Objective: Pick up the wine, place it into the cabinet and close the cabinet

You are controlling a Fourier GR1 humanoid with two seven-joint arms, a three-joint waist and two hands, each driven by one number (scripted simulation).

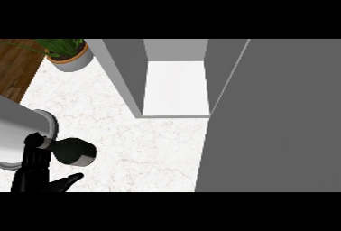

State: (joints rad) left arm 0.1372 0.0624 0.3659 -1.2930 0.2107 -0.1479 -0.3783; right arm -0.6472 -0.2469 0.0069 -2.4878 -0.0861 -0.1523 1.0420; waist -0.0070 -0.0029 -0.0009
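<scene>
Clearly the left hand [39, 173] is sitting at the lower left, and its fingers are pointing toward the wine and slightly apart. Just beside it to the right and a little above, the wine [72, 151] is standing on the white counter [133, 149], dark body and grey band showing, and I cannot tell whether the hand is touching it. Farther right and well above the hand, the cabinet [174, 88] is standing open, its door [273, 122] swinging out wide. The upright bottle is likely staying in place beside the hand. The right hand is not showing anywhere.
</scene>
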